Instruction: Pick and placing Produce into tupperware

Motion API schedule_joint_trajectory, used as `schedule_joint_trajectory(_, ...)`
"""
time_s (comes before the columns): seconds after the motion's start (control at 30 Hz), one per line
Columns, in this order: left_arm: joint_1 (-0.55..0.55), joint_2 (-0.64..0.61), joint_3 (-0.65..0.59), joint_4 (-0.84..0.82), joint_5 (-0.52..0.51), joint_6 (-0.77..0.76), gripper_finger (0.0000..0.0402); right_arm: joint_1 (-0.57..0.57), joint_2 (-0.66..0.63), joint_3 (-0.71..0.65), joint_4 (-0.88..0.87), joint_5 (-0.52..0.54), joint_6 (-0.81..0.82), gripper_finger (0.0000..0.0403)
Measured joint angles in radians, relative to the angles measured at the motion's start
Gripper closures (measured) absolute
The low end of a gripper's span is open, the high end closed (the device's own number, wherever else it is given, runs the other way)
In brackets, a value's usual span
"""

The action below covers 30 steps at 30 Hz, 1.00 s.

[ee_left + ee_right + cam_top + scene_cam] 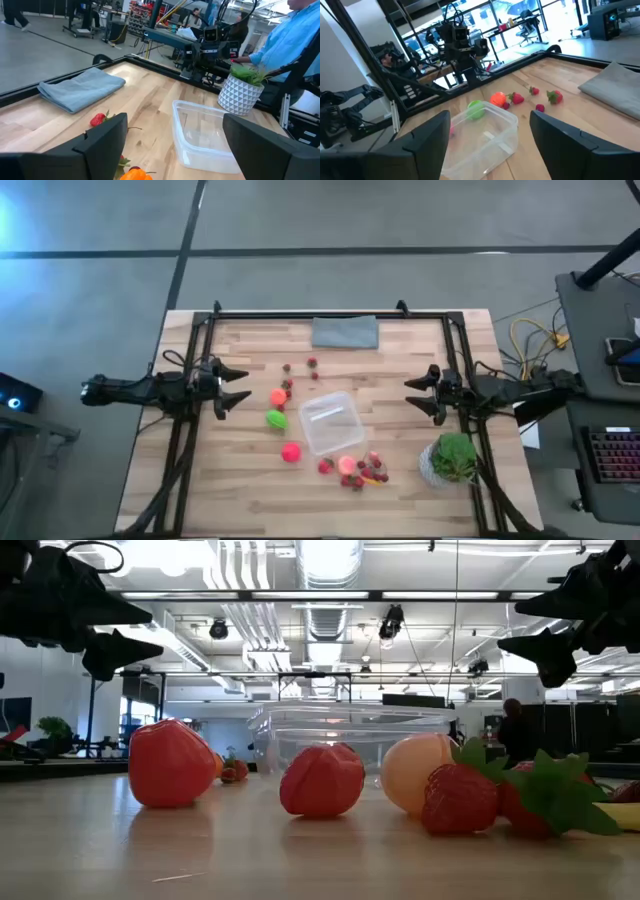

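Near the middle of the worktop sits the tupperware (329, 422), clear and with nothing in it; my left gripper (232, 385) hangs above the left edge with its fingers spread and nothing between them; my right gripper (424, 395) hangs above the right edge, fingers likewise spread and holding nothing; both point inward toward the box from well apart. Just left of the tupperware lie the orange ball (278, 396), the green ball (276, 419) and the bright pink ball (291, 451), in a short line running toward the near edge; a few dark-red berries (312, 363) are scattered farther back, between the box and the grey cloth (345, 332) at the far edge. Toward the near edge, right beside the box's near corner, the peach ball (347, 465) rests among a cluster of strawberries (366, 471). A potted plant (451, 459) stands near the near right corner. Beyond the table, a person in a blue shirt (292, 37) shows past my left wrist.
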Motion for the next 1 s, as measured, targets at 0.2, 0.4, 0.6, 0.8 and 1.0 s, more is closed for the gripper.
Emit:
schedule_joint_trajectory(0.2, 0.000, 0.000, 0.000, 0.000, 0.000, 0.000, 0.0088, 0.000, 0.000, 0.000, 0.000, 0.000, 0.000, 0.0131)
schedule_joint_trajectory(0.4, 0.000, 0.000, 0.000, 0.000, 0.000, 0.000, 0.0088, 0.000, 0.000, 0.000, 0.000, 0.000, 0.000, 0.0136)
schedule_joint_trajectory(0.6, 0.000, 0.000, 0.000, 0.000, 0.000, 0.000, 0.0088, 0.000, 0.000, 0.000, 0.000, 0.000, 0.000, 0.0135)
schedule_joint_trajectory(0.8, 0.000, 0.000, 0.000, 0.000, 0.000, 0.000, 0.0088, 0.000, 0.000, 0.000, 0.000, 0.000, 0.000, 0.0131)
schedule_joint_trajectory(1.0, 0.000, 0.000, 0.000, 0.000, 0.000, 0.000, 0.0088, 0.000, 0.000, 0.000, 0.000, 0.000, 0.000, 0.0133)
